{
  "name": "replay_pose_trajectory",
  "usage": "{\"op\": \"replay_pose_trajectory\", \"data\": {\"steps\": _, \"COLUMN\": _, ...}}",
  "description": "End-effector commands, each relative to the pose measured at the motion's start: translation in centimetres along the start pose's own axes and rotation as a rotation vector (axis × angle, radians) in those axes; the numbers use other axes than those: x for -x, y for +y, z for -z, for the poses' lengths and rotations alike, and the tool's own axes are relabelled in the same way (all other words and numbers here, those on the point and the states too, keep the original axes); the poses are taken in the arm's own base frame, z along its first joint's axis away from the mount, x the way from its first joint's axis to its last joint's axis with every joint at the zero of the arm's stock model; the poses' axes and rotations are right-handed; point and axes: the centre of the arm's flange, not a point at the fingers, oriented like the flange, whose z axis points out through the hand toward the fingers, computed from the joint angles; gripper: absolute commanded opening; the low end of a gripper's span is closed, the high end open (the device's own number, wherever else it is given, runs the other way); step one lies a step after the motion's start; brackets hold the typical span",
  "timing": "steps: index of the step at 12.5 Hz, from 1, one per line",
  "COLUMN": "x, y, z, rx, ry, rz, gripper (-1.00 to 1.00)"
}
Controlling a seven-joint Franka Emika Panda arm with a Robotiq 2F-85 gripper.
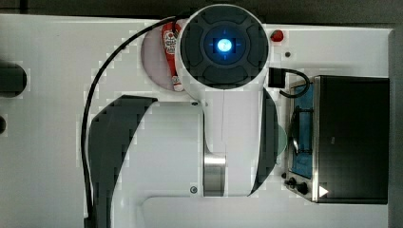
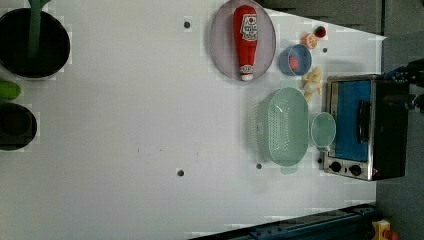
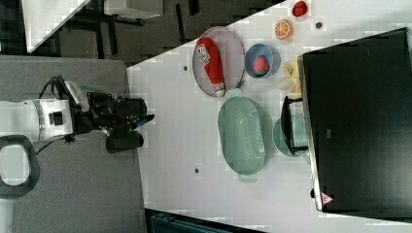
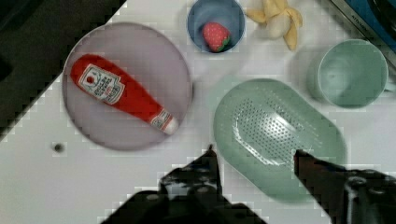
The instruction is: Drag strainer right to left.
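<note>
On the white tabletop [image 2: 125, 125], the pale green strainer [image 2: 285, 126] lies upright near the left view's right side, its dotted inside facing up. Just beside it, toward the left view's right, stands a smaller green cup [image 2: 323, 130], which sits between the strainer and a toaster oven [image 2: 362, 127] with a blue-tinted door and two knobs. Above the strainer in the left view, a grey plate [image 2: 223, 50] carries a red ketchup bottle [image 2: 245, 41] lying on its side. A blue bowl [image 2: 295, 60] holding a strawberry [image 2: 294, 61] sits near the plate, with a peeled banana [image 2: 313, 82] just beside the oven's corner and an orange slice [image 2: 309, 40] farther off.

In the wrist view the hand [image 4: 254, 161] hangs above the tabletop with its two dark fingers [image 4: 208, 163] spread apart and released, grasping nothing; the strainer's near rim shows between them, apart from both tips. In the right view the arm [image 3: 43, 119] reaches in from the right view's left, its hand well apart from the strainer.
</note>
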Motion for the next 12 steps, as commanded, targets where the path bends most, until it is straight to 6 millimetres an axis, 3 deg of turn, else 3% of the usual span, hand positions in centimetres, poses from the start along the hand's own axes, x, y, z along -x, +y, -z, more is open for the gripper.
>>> {"op": "replay_pose_trajectory", "data": {"steps": 1, "x": 8.8, "y": 14.4, "z": 8.0, "rx": 0.001, "ry": 0.000, "rz": -0.112, "gripper": 0.59}}
{"op": "replay_pose_trajectory", "data": {"steps": 3, "x": 8.8, "y": 14.3, "z": 7.9, "rx": 0.003, "ry": -0.002, "rz": -0.112, "gripper": 0.99}}
{"op": "replay_pose_trajectory", "data": {"steps": 5, "x": 8.7, "y": 13.9, "z": 7.1, "rx": 0.015, "ry": -0.011, "rz": -0.108, "gripper": 1.00}}
{"op": "replay_pose_trajectory", "data": {"steps": 7, "x": 8.3, "y": 12.7, "z": 4.8, "rx": 0.029, "ry": -0.018, "rz": -0.097, "gripper": 1.00}}
{"op": "replay_pose_trajectory", "data": {"steps": 9, "x": 7.8, "y": 10.8, "z": 0.9, "rx": 0.052, "ry": -0.027, "rz": -0.113, "gripper": 1.00}}
{"op": "replay_pose_trajectory", "data": {"steps": 12, "x": 6.7, "y": 8.5, "z": -6.8, "rx": 0.107, "ry": -0.055, "rz": -0.263, "gripper": 1.00}}
